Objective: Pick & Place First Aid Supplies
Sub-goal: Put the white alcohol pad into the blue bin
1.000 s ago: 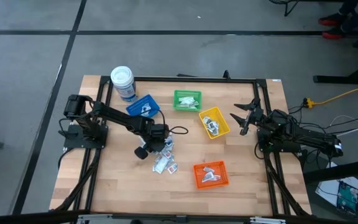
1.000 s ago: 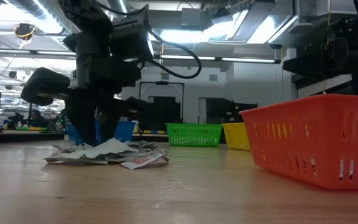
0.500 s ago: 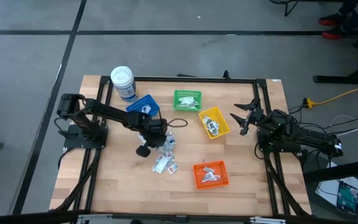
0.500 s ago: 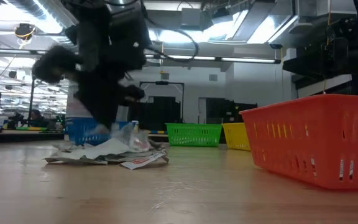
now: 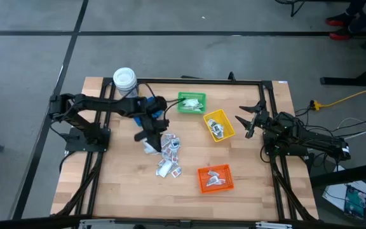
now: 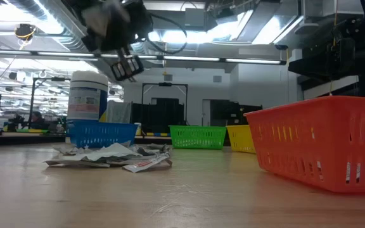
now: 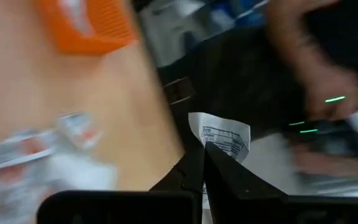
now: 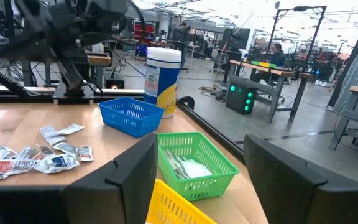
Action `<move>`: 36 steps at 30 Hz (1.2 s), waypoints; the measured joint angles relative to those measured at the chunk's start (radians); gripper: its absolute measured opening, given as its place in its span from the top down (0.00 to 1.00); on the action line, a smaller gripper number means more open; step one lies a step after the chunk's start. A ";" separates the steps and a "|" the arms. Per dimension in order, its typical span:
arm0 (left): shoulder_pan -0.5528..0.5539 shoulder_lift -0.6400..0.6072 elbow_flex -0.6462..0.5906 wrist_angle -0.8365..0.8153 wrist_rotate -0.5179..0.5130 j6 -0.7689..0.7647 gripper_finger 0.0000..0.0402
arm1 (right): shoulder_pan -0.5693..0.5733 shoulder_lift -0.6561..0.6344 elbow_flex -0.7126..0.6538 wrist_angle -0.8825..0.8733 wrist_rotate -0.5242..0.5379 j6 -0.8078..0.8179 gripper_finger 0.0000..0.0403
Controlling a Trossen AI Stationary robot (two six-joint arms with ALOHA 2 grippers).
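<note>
Setting: large open robotics lab or workshop. Evidence: wooden test table [image 5: 246, 191] framed by black metal rails; grey concrete floor [image 5: 30, 57] with dark seams; rows of workbenches [image 8: 272, 65] with equipment; exposed ceiling ducts [image 6: 24, 28] and strip lights [image 6: 189, 60]; seated person [image 8: 276, 50] beyond.

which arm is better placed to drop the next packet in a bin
Left. Its gripper already pinches a white packet, raised near the blue bin. The right gripper waits open at the table's right side, holding nothing.
</note>
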State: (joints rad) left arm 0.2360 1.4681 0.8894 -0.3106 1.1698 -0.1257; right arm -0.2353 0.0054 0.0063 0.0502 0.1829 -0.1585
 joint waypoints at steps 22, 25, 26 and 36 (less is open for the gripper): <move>0.015 0.000 0.000 0.123 -0.239 -0.049 1.00 | 0.000 0.000 0.000 0.000 0.000 0.000 0.41; 0.013 0.000 0.000 0.112 -0.411 0.020 0.99 | 0.000 0.000 0.000 0.000 0.000 0.000 0.41; 0.011 0.000 0.000 0.110 -0.473 0.047 0.99 | 0.000 0.000 0.000 0.000 0.000 0.000 0.41; 0.000 0.000 0.037 -0.035 -1.124 0.239 1.00 | 0.000 0.000 0.000 0.000 0.000 0.000 0.41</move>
State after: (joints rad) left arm 0.2363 1.4681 0.9267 -0.3455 0.0459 0.1135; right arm -0.2352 0.0054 0.0063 0.0502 0.1827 -0.1584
